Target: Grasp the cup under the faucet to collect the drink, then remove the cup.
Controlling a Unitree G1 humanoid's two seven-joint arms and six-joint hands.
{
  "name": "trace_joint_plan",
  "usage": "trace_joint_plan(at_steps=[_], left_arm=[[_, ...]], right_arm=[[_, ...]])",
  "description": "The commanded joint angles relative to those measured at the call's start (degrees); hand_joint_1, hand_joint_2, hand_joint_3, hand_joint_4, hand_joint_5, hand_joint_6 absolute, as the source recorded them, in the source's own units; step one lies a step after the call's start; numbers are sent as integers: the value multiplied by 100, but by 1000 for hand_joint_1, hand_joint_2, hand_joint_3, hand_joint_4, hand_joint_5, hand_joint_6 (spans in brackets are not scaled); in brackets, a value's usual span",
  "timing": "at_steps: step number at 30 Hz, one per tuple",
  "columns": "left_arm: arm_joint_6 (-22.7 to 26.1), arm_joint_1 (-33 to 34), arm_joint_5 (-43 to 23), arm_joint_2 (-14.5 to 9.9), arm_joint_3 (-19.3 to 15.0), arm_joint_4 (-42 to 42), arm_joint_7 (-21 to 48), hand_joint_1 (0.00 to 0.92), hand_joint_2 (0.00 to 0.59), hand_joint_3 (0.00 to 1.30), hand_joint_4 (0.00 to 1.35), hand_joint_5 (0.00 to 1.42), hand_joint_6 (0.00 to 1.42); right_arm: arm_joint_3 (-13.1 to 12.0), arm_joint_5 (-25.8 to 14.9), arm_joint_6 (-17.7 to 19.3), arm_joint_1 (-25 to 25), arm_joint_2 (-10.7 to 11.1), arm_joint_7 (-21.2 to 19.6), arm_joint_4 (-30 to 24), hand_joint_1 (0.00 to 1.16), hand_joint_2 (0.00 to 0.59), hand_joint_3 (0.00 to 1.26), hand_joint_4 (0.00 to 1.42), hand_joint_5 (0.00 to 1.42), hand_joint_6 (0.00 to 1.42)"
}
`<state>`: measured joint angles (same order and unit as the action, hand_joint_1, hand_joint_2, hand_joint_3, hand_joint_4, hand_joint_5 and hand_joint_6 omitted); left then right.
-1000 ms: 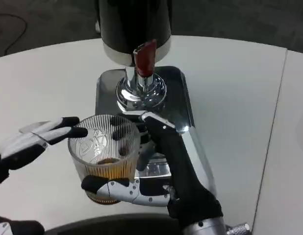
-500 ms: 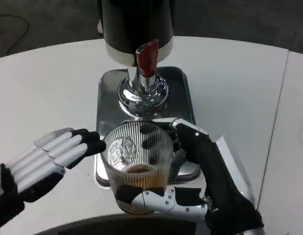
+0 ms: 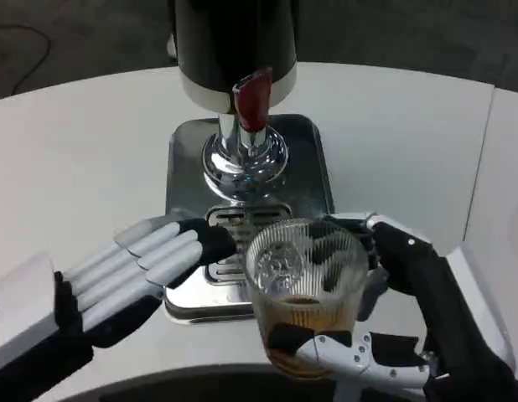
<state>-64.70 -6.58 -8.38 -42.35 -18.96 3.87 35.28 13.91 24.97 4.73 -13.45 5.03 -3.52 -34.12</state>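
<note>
The right hand (image 3: 385, 310) grips the cup (image 3: 305, 297), which holds drink, clear of the faucet (image 3: 245, 142). The left hand (image 3: 137, 268) lies flat, empty. Setting the cup down seems all that remains.

Looks like an office or a test room, not a home kitchen. Big plain white table (image 3: 91, 142), gray carpet floor (image 3: 393, 33) behind it. Black cable (image 3: 20, 52) lying on the carpet. Shiny drink machine (image 3: 235, 50) sitting on a metal tray (image 3: 305, 159), like in a break room.

No readable text, label, brand, number or sign appears on anything here.
</note>
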Motion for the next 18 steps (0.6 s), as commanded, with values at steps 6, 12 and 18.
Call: trace_joint_plan(at_steps=[6,12,18], left_arm=[[-393,-205,250,-92,109,-45,-110,0,111,0,0,0,0],[-596,-498,328,-308,44,-19,-115,0,111,0,0,0,0],[-631,-595,344,-400,-8,-3,-146,0,114,0,0,0,0]], right_arm=[[-336,-246,150,-348,54,145,-467,881,125,760,848,1057,997],[-446,-256,2,-355,26,279,-619,881,125,760,848,1057,997],[-437,-163,-118,-348,-6,370,-733,881,125,760,848,1057,997]])
